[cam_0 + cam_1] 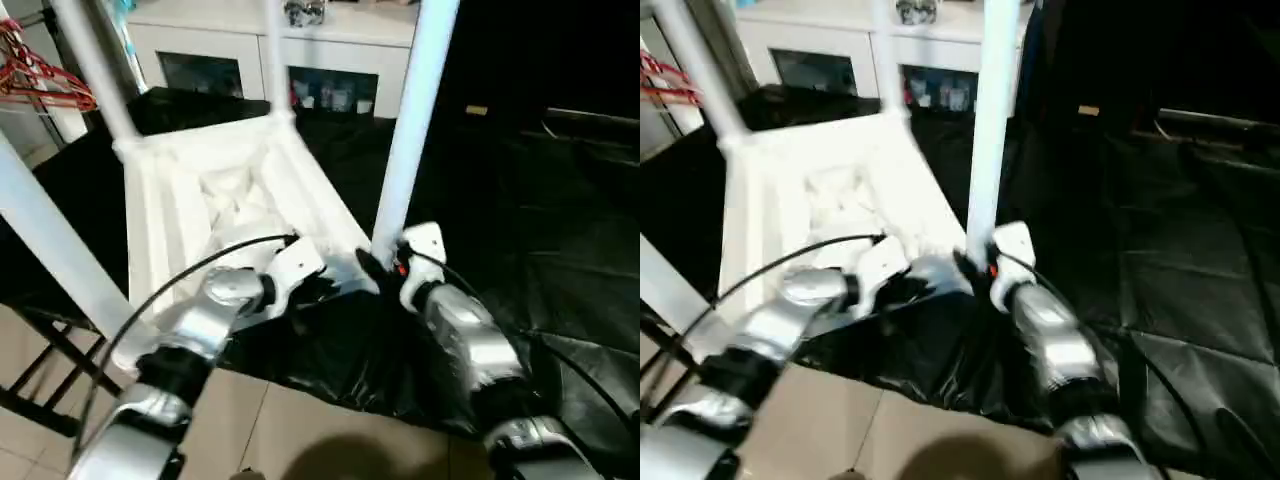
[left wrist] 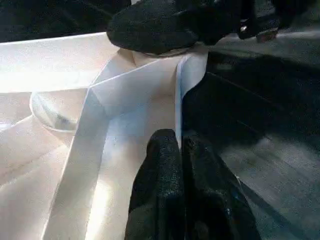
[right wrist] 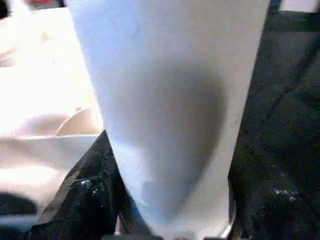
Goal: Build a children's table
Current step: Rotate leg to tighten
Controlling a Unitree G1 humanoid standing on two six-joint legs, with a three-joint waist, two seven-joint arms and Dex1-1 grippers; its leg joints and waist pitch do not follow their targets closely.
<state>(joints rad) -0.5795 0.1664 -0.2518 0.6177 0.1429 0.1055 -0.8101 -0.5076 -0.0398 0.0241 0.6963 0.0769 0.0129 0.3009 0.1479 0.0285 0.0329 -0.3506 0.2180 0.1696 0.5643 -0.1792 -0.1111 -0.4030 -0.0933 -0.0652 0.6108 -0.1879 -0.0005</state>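
Gripping the base of the nearest leg (image 1: pixel 410 130), my right gripper (image 1: pixel 385 268) has its two black fingers closed around that white plastic post, just where it enters the near right corner socket of the tabletop (image 1: pixel 190 215). My left gripper (image 2: pixel 181 165) sits just beside that same corner, its fingers pinched narrow on the thin upright rim of the tabletop, steadying it. The tabletop lies upside down, ribbed underside facing up, and I will place everything from it. Three more legs rise from it: one (image 1: pixel 95 65) at the far left corner, one (image 1: pixel 272 55) at the far right corner, and one (image 1: pixel 50 240) at the near left corner, leaning out toward me. So all four legs look to be standing in their sockets, and by my judgement the build is nearly finished; what seems left is seating this last leg fully, which I cannot confirm, and then turning the table upright. Under the tabletop is a work surface covered in crinkled black sheeting (image 1: pixel 540 260), which stretches well away to its right. Beyond the far edge of the tabletop stands a white cabinet (image 1: pixel 300 60) with glass doors. Off its far left corner hang red wire coat hangers (image 1: pixel 40 85). Nearer to me than the tabletop, pale floor tiles (image 1: pixel 300 430) show below the sheeting's edge.
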